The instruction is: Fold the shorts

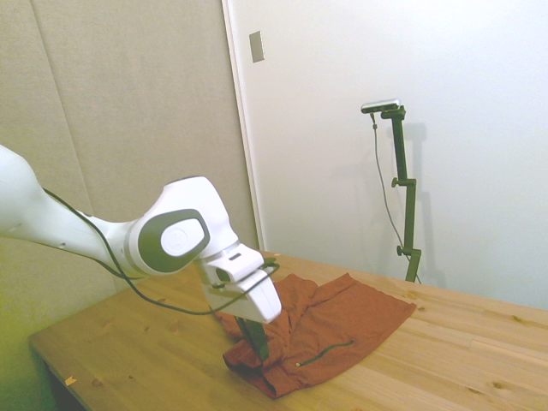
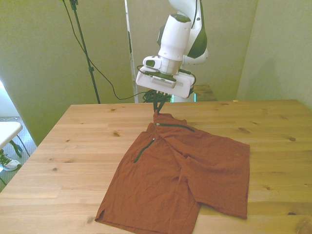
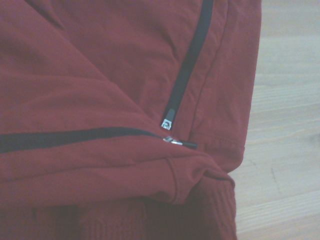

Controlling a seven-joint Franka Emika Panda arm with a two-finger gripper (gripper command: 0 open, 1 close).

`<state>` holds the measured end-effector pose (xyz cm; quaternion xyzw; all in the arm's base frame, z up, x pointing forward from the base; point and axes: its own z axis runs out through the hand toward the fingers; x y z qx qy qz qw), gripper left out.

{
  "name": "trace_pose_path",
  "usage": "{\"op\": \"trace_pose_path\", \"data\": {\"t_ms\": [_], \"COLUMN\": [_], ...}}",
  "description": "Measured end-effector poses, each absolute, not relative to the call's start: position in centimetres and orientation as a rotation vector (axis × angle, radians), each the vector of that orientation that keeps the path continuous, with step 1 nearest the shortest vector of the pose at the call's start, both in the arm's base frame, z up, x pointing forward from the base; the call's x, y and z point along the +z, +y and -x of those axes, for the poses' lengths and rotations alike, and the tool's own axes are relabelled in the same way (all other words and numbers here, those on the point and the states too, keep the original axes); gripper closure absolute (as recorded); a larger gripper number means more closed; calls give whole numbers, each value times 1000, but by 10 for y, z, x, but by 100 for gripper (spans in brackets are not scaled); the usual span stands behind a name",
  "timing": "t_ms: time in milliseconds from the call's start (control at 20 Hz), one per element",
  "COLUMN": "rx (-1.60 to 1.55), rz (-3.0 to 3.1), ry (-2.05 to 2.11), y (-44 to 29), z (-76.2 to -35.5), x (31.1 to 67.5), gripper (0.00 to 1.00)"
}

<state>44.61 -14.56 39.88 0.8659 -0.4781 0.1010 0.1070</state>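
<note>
Shorts point(image 2: 195, 175), rust-orange, lie spread on the wooden table point(image 2: 73, 146), filling the lower middle of the front view; one leg runs toward the bottom of the frame, the other toward the right, waistband toward the upper middle. In the side view the shorts point(image 1: 342, 321) sit at lower centre, with the near edge bunched and raised.

Arm: white, enters the side view from the left, wrist bent downward. Gripper point(image 1: 258, 342) points down, its dark fingers point(image 1: 254, 334) reaching into the bunched waistband. In the front view the gripper point(image 2: 157, 111) sits at upper middle, directly over a lifted peak of waistband cloth. Fingers appear pinched narrow on the shorts, cloth pulled up to them.

Wrist view: shorts point(image 3: 100, 75) fill most of the frame; bare table point(image 3: 285, 150) shows beside them. Two dark zipper lines point(image 3: 190, 60) meet near a small metal zipper pull point(image 3: 175, 141). Small white label point(image 3: 167, 124) at one zipper's end, mark unreadable.
</note>
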Motion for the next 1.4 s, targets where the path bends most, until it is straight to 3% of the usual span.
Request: {"op": "trace_pose_path", "data": {"t_ms": [300,900,1200,1400], "rx": [255,285,414,511], "rz": [-2545,-2554,-2564,-2634], "ry": [-1419,-1410,-1394,-1222], "y": [-155,-156,-148,-88], "z": [-450,-456,-463,-481], "x": [375,375,422,450], "gripper": [0,0,0,0]}}
